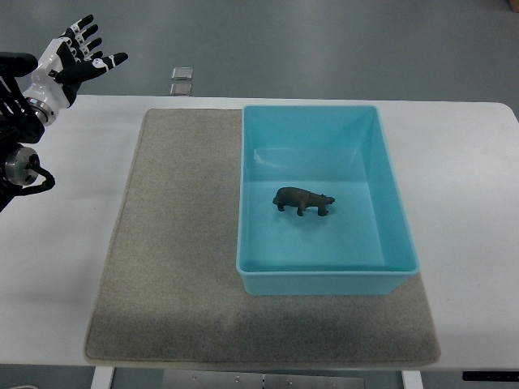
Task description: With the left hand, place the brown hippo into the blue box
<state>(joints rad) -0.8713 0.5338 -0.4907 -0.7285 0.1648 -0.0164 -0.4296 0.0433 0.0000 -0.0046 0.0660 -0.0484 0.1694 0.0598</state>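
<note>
The small brown plastic hippo (pixel 303 200) stands on the floor of the light-blue rectangular plastic box (pixel 389 194) at the grey mat's (pixel 178 243) right edge, so placement appears complete; the left hand (pixel 77 53), fingers spread and empty, hovers off the white worktop's (pixel 65 243) far-left corner.

Your left hand (pixel 77 50) is raised at the top-left, palm down, fingers spread and relaxed, gripping nothing. Below it your wrist and forearm (pixel 20 121) run down along the left edge.
</note>
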